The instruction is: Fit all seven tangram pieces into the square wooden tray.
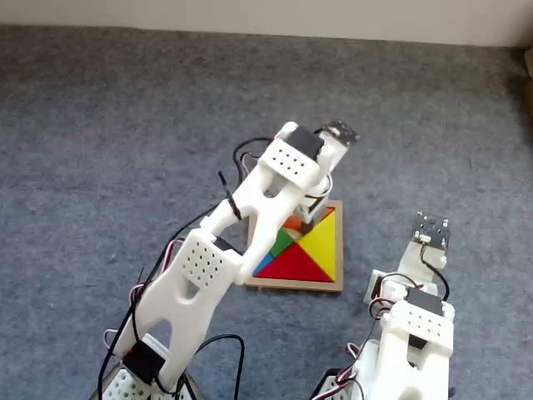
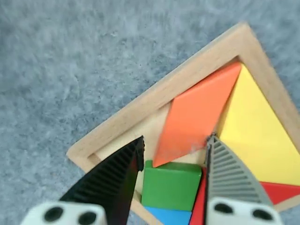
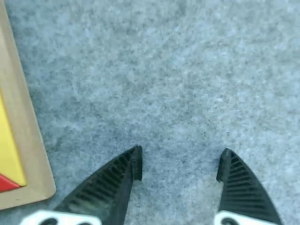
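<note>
The square wooden tray [image 1: 296, 286] lies on the grey carpet at the centre. In it I see a yellow triangle [image 1: 321, 242], a red triangle [image 1: 296, 262], a green piece [image 1: 281, 242], a blue piece [image 1: 265, 265] and an orange piece [image 1: 293, 223]. The left arm [image 1: 275, 192] stretches over the tray's far left part. My left gripper [image 2: 174, 146] is open, its fingertips straddling the tip of the orange piece [image 2: 197, 112] and the green piece [image 2: 171, 185], beside the yellow triangle [image 2: 258, 136]. My right gripper [image 3: 180, 164] stands open over bare carpet, just off the tray's corner [image 3: 23, 140].
Grey carpet surrounds the tray on all sides. The right arm [image 1: 420, 317] sits to the right of the tray near the front edge. A pale wall strip runs along the far edge.
</note>
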